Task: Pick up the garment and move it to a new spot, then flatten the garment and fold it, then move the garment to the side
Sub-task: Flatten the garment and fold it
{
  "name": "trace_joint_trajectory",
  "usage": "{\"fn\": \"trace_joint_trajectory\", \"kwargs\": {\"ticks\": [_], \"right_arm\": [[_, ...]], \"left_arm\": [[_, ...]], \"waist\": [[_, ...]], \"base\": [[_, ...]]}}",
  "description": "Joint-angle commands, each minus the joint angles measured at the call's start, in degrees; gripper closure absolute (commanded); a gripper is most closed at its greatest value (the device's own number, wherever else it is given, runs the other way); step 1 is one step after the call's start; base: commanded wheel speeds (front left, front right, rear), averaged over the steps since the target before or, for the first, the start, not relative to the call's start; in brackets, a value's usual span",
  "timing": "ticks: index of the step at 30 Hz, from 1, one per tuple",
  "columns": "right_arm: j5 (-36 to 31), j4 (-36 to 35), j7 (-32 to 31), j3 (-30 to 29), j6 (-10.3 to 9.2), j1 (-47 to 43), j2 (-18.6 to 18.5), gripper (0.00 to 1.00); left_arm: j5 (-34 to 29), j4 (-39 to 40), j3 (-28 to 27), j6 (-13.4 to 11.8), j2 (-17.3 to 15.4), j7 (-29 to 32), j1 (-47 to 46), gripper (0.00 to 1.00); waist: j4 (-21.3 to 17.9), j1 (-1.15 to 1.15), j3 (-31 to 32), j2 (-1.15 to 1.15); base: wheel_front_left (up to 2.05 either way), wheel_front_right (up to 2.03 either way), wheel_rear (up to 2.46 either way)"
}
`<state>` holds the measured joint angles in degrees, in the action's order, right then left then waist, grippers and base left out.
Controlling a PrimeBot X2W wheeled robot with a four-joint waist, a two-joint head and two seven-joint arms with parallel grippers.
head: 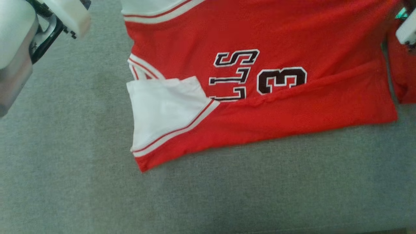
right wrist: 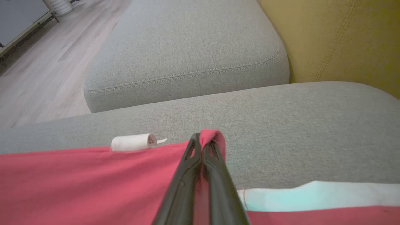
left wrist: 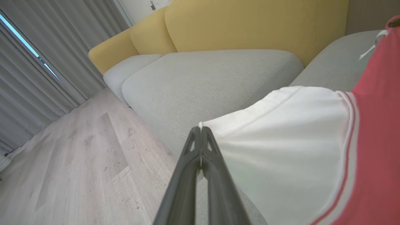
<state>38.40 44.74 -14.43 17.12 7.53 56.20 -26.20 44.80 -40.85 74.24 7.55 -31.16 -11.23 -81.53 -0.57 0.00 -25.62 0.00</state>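
The garment is a red jersey with white sleeves, striped trim and dark lettering. It lies partly folded on the grey sofa cushion, its near edge doubled over the print. In the left wrist view my left gripper is shut on the corner of a white sleeve, lifted off the cushion. In the right wrist view my right gripper is shut on a small fold of the red fabric at the hem corner. My pale left arm is at the upper left of the head view, my right arm at the upper right.
A yellow backrest runs behind the grey seats. A second grey cushion adjoins this one. Wood floor and grey curtains lie past the sofa's edge. A small white tag sticks out at the jersey's hem.
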Motion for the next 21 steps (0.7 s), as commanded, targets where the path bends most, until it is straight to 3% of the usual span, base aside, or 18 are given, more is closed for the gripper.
{"fn": "trace_joint_trajectory", "kwargs": {"ticks": [1, 9, 21], "right_arm": [[0.88, -2.19, 0.58, 0.35, -0.04, -0.87, -1.65, 1.0], [3.81, -4.55, 0.38, 0.52, -0.04, -8.16, -5.01, 1.0], [6.05, -12.34, -0.21, -1.11, -0.04, -20.75, -8.49, 1.0]], "left_arm": [[-0.17, 0.12, -2.57, -0.41, -1.85, -0.67, -3.03, 1.0], [1.42, 6.49, -3.21, -1.7, -4.11, -2.81, 3.04, 1.0], [5.44, 29.38, -3.91, -12.8, -14.69, -3.53, 21.65, 1.0]], "waist": [[0.61, 0.0, 0.53, 0.0], [2.54, 0.0, 2.5, 0.0], [4.17, 0.0, 6.34, 0.0]], "base": [[0.0, 0.0, 0.0], [0.0, 0.0, 0.0], [0.0, 0.0, 0.0]]}}
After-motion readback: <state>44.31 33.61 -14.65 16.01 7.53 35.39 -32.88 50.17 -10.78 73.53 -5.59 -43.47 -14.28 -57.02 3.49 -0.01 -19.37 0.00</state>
